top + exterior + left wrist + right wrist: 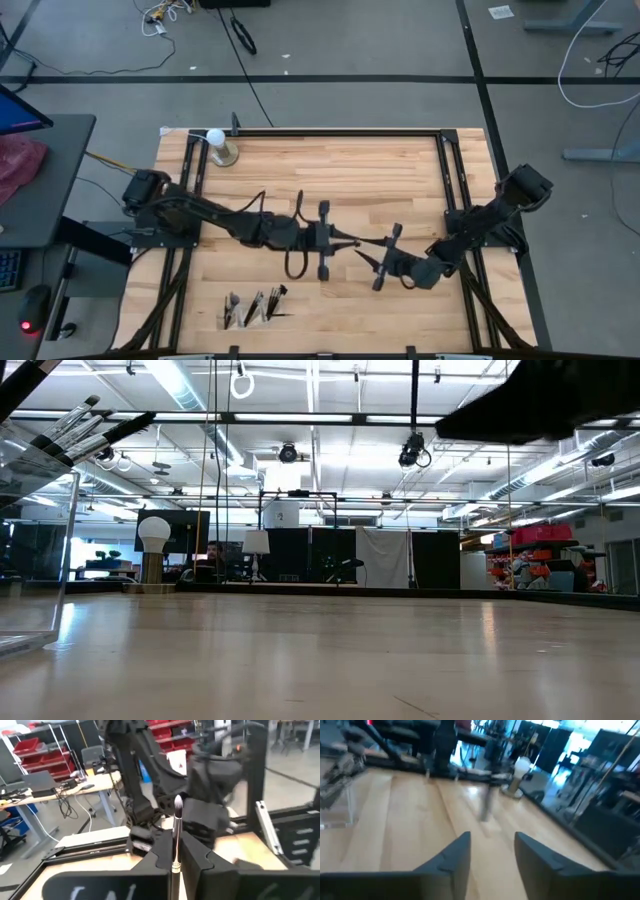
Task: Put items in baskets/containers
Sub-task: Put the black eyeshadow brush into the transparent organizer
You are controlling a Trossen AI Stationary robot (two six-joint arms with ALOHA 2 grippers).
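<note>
Left wrist view: left gripper [175, 851] clamped on makeup brush [176, 827] — bristles up
Right gripper [491, 851]: fingers apart — holding nothing

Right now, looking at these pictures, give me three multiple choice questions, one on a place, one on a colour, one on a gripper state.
1. Where is the clear organizer in the high view?
A. table's near edge, left of centre
B. far right corner
C. beside the white ball

2. What colour is the ball on the metal stand?
A. red
B. white
C. green

3. How is the left gripper?
A. wide open, empty
B. out of view
C. shut on a makeup brush

Answers: 1 A, it sits low in the high view; 2 B, plainly white; 3 C, the left wrist view shows the brush between its fingers.
</note>
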